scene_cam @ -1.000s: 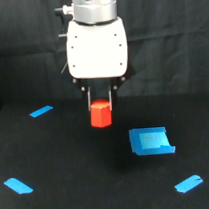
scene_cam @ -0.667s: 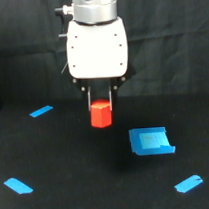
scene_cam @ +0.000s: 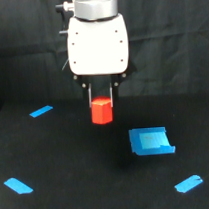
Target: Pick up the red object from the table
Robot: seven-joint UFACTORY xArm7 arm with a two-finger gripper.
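Basically, little changed over the last second. Left to right: blue tape strip [scene_cam: 41, 111] lay on the table [scene_cam: 73, 194] at far left; at centre the gripper [scene_cam: 101, 100] stayed clamped on the red object [scene_cam: 101, 111], block maybe marginally higher, hard to tell against the black. Blue folded piece [scene_cam: 151, 141] sat to the right, untouched. Pick looked essentially done, lift holding.

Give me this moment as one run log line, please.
phase: lift | pincer: shut on red object | red object: held above table | blue tray-like piece: on table, exterior view's right, untouched
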